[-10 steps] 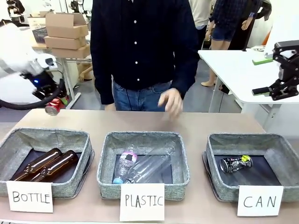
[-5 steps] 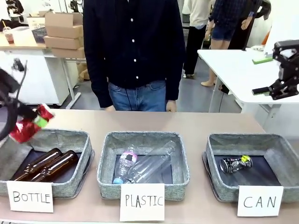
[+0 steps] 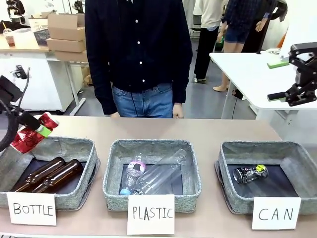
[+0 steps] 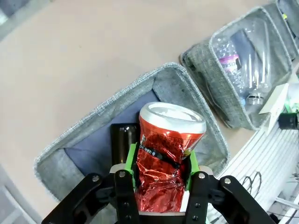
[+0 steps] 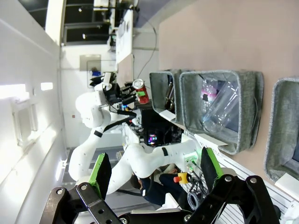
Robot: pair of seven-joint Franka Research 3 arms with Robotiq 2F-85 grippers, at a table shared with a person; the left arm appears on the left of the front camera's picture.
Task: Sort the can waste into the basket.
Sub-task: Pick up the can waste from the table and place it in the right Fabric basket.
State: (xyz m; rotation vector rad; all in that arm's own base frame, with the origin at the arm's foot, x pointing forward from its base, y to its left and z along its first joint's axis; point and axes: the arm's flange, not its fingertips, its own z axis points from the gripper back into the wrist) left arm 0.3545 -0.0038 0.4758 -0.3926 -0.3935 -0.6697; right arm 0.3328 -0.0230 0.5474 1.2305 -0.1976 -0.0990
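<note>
Front view: left tool (image 3: 30, 130) sits at the far left edge, above the back-left corner of the bin (image 3: 49, 171) carded "BOTTLE" (image 3: 31, 208). It is clamped on the red can (image 3: 33, 133), which is crumpled and tilted. Two brown bottles (image 3: 48, 174) lie side by side in that bin. The middle bin (image 3: 151, 173), carded "PLASTIC", holds clear plastic bottles (image 3: 148, 176). The basket (image 3: 270, 176) at right, carded "CAN" (image 3: 275, 213), holds the dark can (image 3: 250, 173) lying on its side on the dark floor. The right tool (image 3: 292, 94) hangs high at the right edge, well above the counter (image 3: 198, 130), fingers spread apart, nothing between them. A person in a dark shirt (image 3: 138, 49) stands at the far side, arms down.

Left wrist view: green pads (image 4: 131, 158) press both sides of the dented red can (image 4: 164, 158), silver top facing away. Below it, the bottle bin (image 4: 140, 100) and one brown bottle (image 4: 122, 140).

Right wrist view: right tool (image 5: 153, 170) fingers wide apart, empty. Farther off, the left arm holds the red can (image 5: 140, 91).
</note>
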